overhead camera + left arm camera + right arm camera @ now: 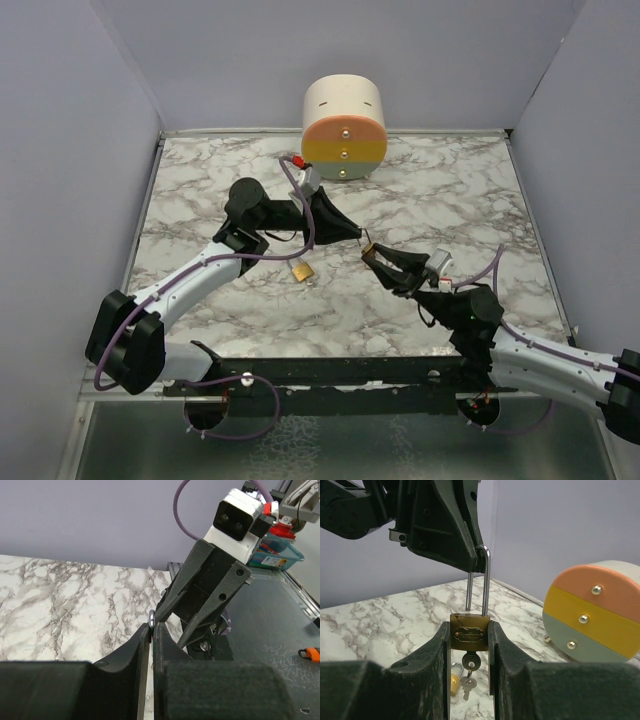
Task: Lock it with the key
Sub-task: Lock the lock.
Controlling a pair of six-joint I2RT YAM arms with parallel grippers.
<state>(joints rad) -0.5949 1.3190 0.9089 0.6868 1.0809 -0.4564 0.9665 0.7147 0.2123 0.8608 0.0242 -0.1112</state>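
The right gripper was clamped on the body of the brass padlock, held above the middle of the table. The left gripper pinched the top of the shackle. A key sat in the keyhole underneath. A second padlock lay on the table, left and slightly nearer.

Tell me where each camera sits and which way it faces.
Top external: above, behind the bases, looking down on the marble table; left arm, right arm show.
Left wrist: on the left gripper, facing the right gripper; own fingers show.
Right wrist: on the right gripper, facing the padlock it clamps; own fingers show.
Both wrist views share the shackle.
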